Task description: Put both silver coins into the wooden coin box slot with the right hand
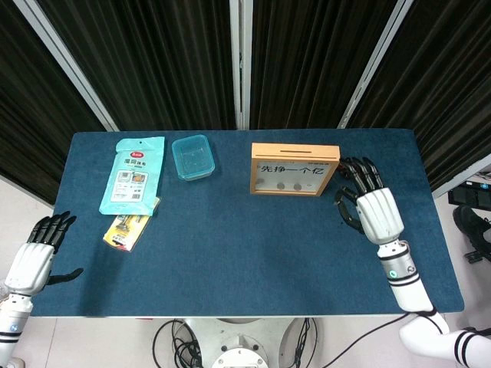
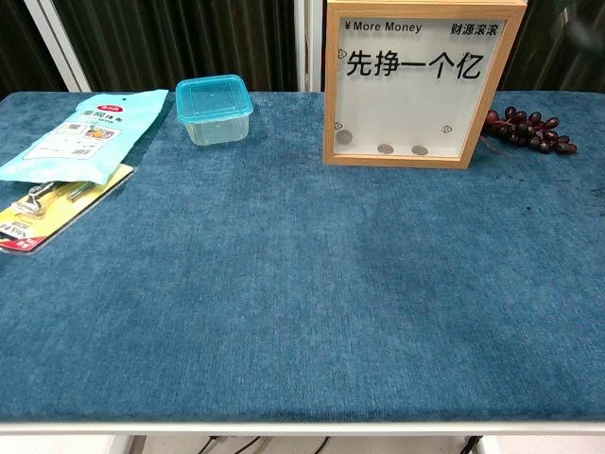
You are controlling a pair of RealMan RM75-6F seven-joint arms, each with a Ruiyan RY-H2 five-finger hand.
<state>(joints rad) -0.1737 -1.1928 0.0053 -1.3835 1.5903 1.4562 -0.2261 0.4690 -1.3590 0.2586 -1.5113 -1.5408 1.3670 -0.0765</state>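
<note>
**Right hand hovering beside the coin box, holding nothing**

The right hand is hanging over the blue table with its fingers spread apart and nothing between them; the head view alone is showing it. Its fingertips are pointing toward the far edge of the table, just beside the right side of the wooden coin box. Under and just beyond the fingertips, the bunch of dark grapes is lying against the cloth, near the box's right side. To the right of the hand, bare cloth is running out to the table's right edge; behind the wrist, open cloth is stretching to the near edge.

The box is standing upright, its long axis running left to right along the far side of the table, its glass front facing the robot. The slot is sitting in the top edge, running the same way. Three coins are lying inside along the bottom of the window.

Farther left of the fingers, past the box, a clear teal container is standing, then a light-blue packet overlapping a yellow packet.

The left hand is hovering off the table's left edge, fingers apart and holding nothing.
</note>
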